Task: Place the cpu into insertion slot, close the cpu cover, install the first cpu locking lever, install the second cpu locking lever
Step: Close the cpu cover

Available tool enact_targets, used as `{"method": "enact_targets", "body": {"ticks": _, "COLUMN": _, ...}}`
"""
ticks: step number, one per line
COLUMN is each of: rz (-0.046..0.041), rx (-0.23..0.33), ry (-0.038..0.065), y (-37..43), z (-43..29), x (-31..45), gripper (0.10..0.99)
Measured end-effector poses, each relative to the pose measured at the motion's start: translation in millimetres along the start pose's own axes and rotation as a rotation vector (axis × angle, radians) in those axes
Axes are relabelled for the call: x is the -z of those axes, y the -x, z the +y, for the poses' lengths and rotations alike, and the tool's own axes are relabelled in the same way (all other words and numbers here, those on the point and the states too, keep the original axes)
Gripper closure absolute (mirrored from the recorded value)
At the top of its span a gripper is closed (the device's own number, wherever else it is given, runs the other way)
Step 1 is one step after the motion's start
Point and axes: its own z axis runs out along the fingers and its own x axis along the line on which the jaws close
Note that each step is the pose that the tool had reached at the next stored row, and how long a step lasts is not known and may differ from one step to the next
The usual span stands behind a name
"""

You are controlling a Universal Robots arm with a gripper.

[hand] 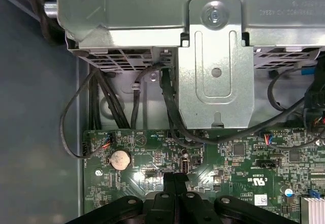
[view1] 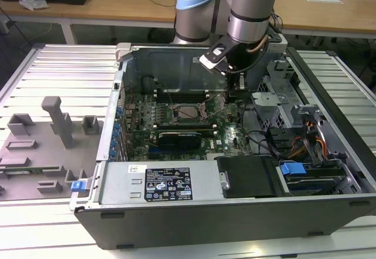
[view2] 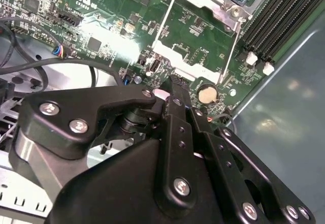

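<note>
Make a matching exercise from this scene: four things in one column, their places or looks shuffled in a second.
1 insertion slot
2 coin cell
3 grey blocks
4 gripper

a on the table, exterior view's left of the case
b over the motherboard, exterior view's right of the slot
c middle of the motherboard
d round, silvery, by the motherboard's edge

Pairs: 1-c, 2-d, 3-a, 4-b

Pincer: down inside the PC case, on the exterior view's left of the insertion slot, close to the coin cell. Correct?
Wrong side. The exterior view shows the pincer on that view's right of the insertion slot, not its left. The rest holds: it is down inside the PC case, close to the coin cell.
</note>
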Motion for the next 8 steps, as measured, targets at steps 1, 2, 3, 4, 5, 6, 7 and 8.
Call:
{"method": "enact_targets", "body": {"ticks": 1, "rz": 0.0001, "rx": 0.000, "ry": 0.000, "y": 0.0, "z": 0.0, "x": -0.7, "gripper": 0.980}}
{"method": "enact_targets", "body": {"ticks": 2, "rz": -0.0003, "rx": 0.000, "ry": 0.000, "y": 0.0, "z": 0.0, "x": -0.7, "gripper": 0.980}}
{"method": "enact_targets", "body": {"ticks": 3, "rz": -0.0003, "rx": 0.000, "ry": 0.000, "y": 0.0, "z": 0.0, "x": -0.7, "gripper": 0.980}}
{"method": "enact_targets", "body": {"ticks": 4, "rz": -0.0002, "rx": 0.000, "ry": 0.000, "y": 0.0, "z": 0.0, "x": -0.8, "gripper": 0.980}}
{"method": "enact_targets", "body": {"ticks": 5, "rz": 0.0000, "rx": 0.000, "ry": 0.000, "y": 0.0, "z": 0.0, "x": -0.9, "gripper": 0.980}}
{"method": "enact_targets", "body": {"ticks": 6, "rz": 0.0000, "rx": 0.000, "ry": -0.001, "y": 0.0, "z": 0.0, "x": -0.9, "gripper": 0.980}}
{"method": "enact_targets", "body": {"ticks": 7, "rz": 0.0000, "rx": 0.000, "ry": -0.005, "y": 0.0, "z": 0.1, "x": -0.9, "gripper": 0.980}}
{"method": "enact_targets", "body": {"ticks": 8, "rz": -0.0001, "rx": 0.000, "ry": -0.012, "y": 0.0, "z": 0.0, "x": -1.0, "gripper": 0.980}}
